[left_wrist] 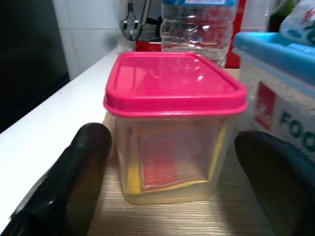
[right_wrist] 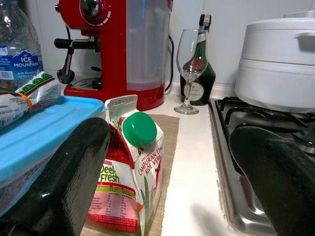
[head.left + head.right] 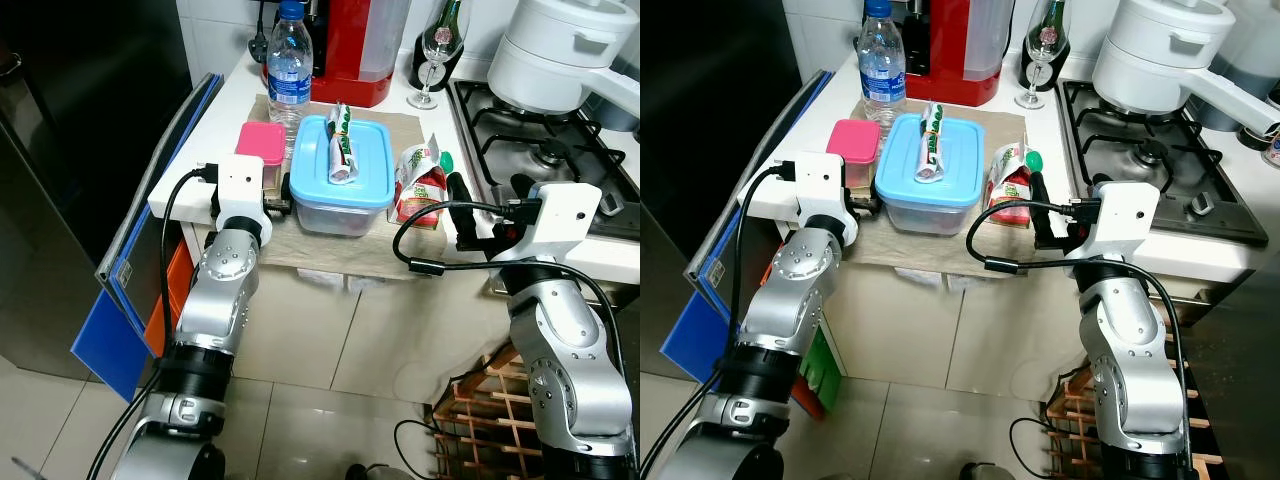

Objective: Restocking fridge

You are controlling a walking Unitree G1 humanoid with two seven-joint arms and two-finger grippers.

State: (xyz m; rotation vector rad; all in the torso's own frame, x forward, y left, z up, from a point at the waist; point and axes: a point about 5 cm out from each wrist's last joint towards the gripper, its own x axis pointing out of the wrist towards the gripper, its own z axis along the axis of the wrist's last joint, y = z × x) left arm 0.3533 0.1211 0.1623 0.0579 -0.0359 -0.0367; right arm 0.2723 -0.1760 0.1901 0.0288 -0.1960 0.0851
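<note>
The left gripper [image 1: 170, 162] stood wide before a pink-lidded tub [image 1: 174, 123] holding a red packet. The right gripper [image 2: 172, 172] gaped near a carton [image 2: 130, 177]; a wrapped roll [image 3: 340, 143] lay on the blue-lidded box [image 3: 345, 175].

Both arms are raised and extended forward, side by side. Left gripper [image 1: 167, 167]: jaws spread wide, level and pointing forward. Right gripper [image 2: 167, 162]: jaws likewise spread wide, level.

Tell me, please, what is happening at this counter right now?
The robot is lined up at the counter to collect fridge items. Its left hand is open around the pink-lidded container, not yet closed on it. Its right hand is open facing the juice carton. Nothing is lifted yet.
</note>
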